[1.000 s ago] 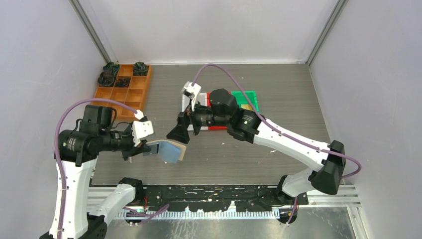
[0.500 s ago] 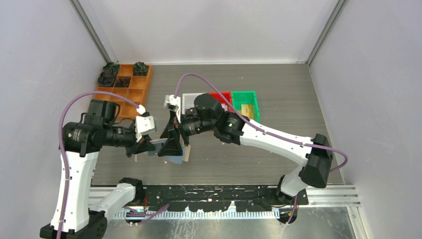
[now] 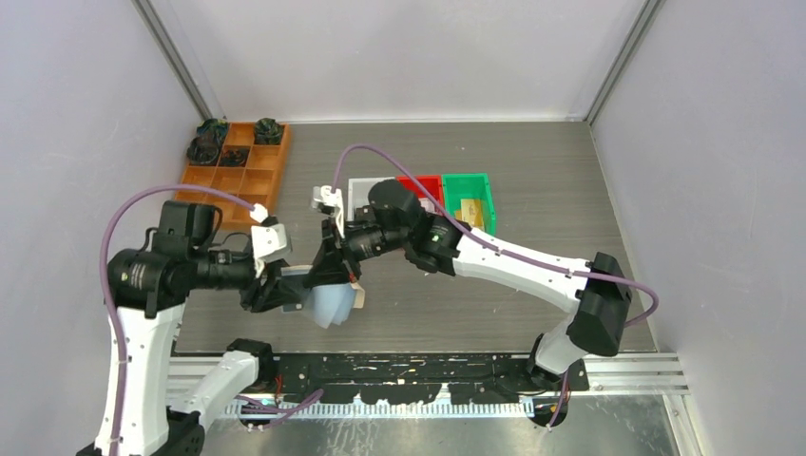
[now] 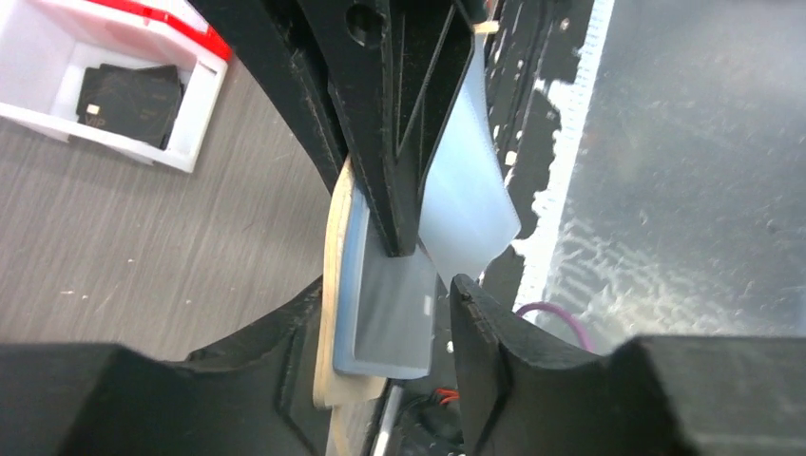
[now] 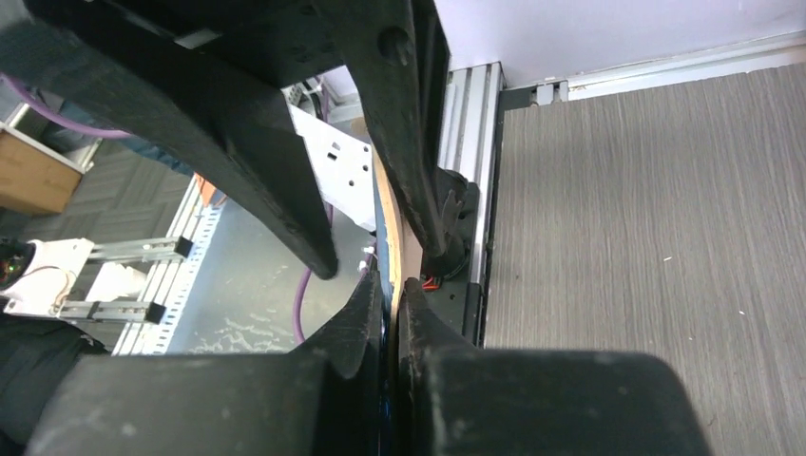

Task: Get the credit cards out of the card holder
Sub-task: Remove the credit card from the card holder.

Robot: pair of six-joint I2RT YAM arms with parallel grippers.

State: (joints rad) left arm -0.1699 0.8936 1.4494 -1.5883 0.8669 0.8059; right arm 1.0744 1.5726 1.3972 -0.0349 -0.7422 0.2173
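My right gripper [image 5: 392, 283] is pinched tight on one thin flap of the holder [image 4: 380, 328]. My left gripper [image 4: 390, 290], just beside it, is wide, with the holder loose between its fingers. With only that small pinch, I think the holder could slip or fall. A black card [image 4: 130, 95] lies farther off in the white bin [image 4: 43, 47].

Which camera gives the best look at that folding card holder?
The left wrist view: the card holder is close up, with its tan outside and blue-grey pockets visible. The top view shows it small and partly covered; the right wrist view shows only its thin edge.
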